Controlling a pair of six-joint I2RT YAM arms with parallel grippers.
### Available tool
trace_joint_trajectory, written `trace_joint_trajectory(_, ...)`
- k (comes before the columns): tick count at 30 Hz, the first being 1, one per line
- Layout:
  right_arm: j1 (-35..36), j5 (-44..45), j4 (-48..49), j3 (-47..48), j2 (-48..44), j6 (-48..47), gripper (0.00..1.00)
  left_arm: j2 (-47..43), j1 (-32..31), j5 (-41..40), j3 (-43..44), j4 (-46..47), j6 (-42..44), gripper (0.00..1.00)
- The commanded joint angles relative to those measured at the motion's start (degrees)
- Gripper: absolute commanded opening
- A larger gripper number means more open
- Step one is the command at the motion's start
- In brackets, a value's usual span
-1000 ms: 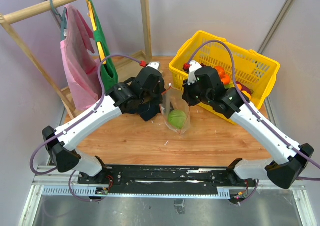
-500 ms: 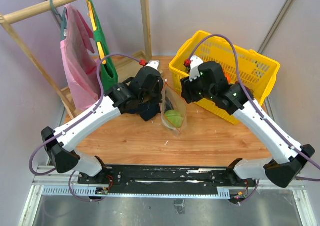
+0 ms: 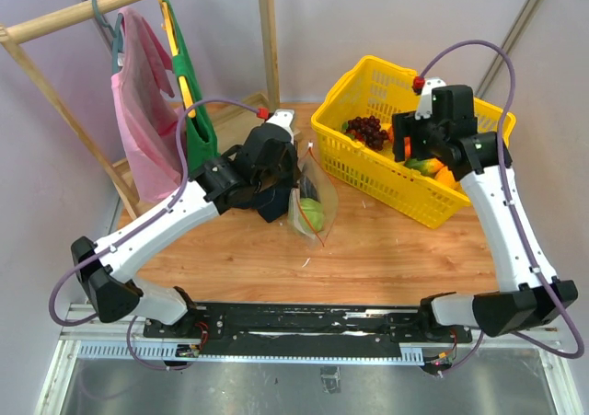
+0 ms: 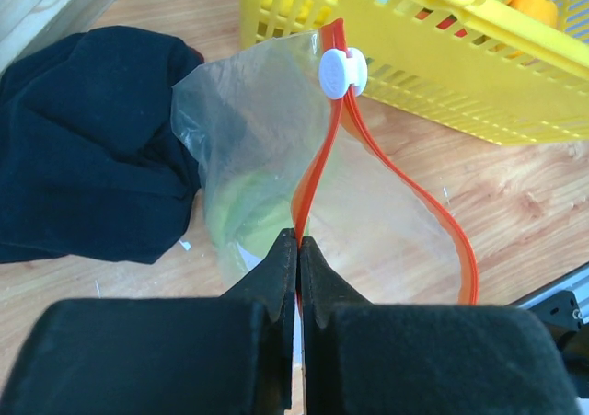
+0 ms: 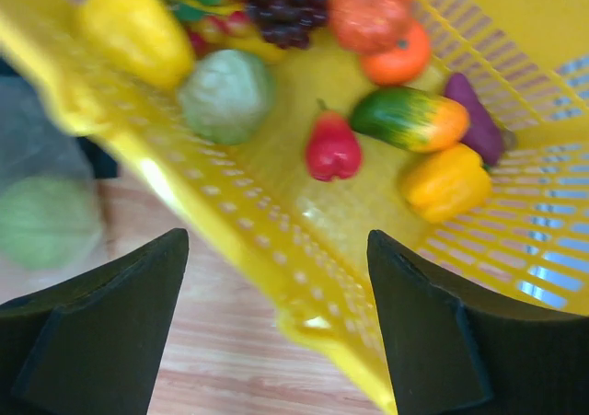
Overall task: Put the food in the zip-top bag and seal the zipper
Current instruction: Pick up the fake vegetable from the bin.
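With one green fruit bagged, your left hand is pinching the unsealed zipper while your spread right hand is hovering over the upper-right basket.

Scene being lit brightly from overhead; only soft shadows being cast on table. Right wrist view being smeared by motion blur, yellow basket streaked. Faint glare being thrown off zip-top bag.
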Motion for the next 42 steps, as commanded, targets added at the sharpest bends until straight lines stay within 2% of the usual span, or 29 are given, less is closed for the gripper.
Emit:
trace_joint_trajectory(1,-7.3,5.2,-2.9,0.6,3.5,-0.2,0.8,-3.0,0.5,0.1,-2.3,5.7,2.5,0.0)
trace_joint_trajectory(6,-11.8,12.1,-2.9,1.7,9.8,1.2,0.88,-4.9,0.5,0.5,-4.2,7.1,3.3,0.0)
trace_joint_trajectory(9,-14.1,15.3,-1.5,1.5,13.5,2.1,0.89,-5.9,0.4,0.6,-4.9,7.5,3.7,0.0)
trace_joint_trajectory(17,-19.4,15.4,-0.5,2.0,25.0,3.8,0.93,-6.9,0.4,0.6,-5.7,7.8,3.8,0.0)
trace_joint_trajectory(25,-21.3,14.2,-0.5,3.1,32.9,4.5,0.89,-6.7,0.4,0.2,-5.6,7.8,3.7,0.0)
trace_joint_trajectory(33,-23.2,11.9,2.0,0.6,36.2,4.5,0.81,-6.4,0.4,0.3,-5.6,7.7,3.6,0.0)
trace_joint_trajectory(42,-23.9,7.8,2.7,-0.2,41.2,3.6,0.76,-6.2,0.4,0.9,-5.6,7.7,3.5,0.0)
